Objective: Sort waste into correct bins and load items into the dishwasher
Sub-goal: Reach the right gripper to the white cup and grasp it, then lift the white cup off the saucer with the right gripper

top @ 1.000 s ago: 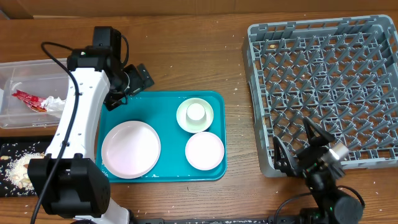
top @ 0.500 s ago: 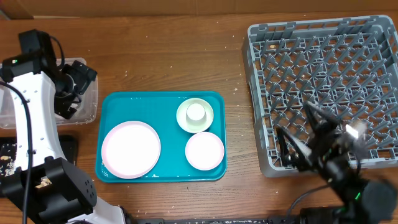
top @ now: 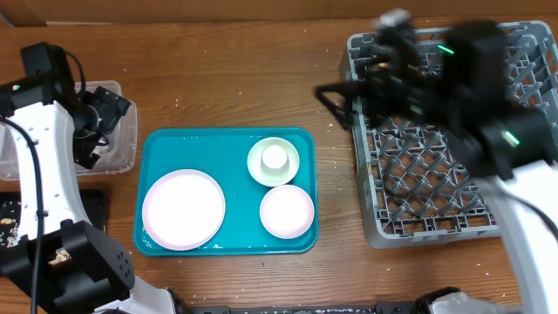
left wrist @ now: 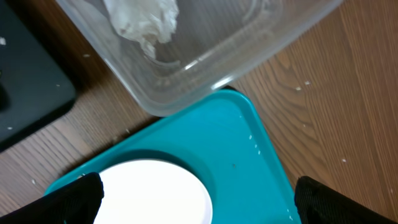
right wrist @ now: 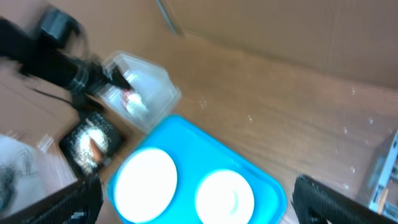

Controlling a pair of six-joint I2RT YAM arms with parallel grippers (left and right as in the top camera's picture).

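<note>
The pink plate (top: 183, 209), the white bowl (top: 261, 171) holding the cup (top: 275, 157), and the small pink dish (top: 287, 211) sit on the teal tray (top: 235, 144). My left gripper (top: 96, 144) is open and empty over the clear tub (top: 125, 144). The left wrist view (left wrist: 199, 214) shows the tub (left wrist: 205, 56) with the crumpled wrapper (left wrist: 143, 18) inside. My right gripper (top: 344, 100), blurred, is open and empty high over the grey rack's (top: 453, 174) left edge. Its wrist view (right wrist: 199, 208) shows the plate (right wrist: 144, 180), bowl (right wrist: 225, 196) and crumbs (right wrist: 87, 138) on the black tray (right wrist: 112, 127).
The black tray (top: 98, 205) lies in front of the clear tub, mostly hidden by my left arm. Bare wooden table lies between the teal tray and the rack. A cardboard wall runs along the back edge.
My left arm swung left from the teal tray's back corner to over the clear tub. My right arm rose from the rack's front corner and moved back and left over the rack.
</note>
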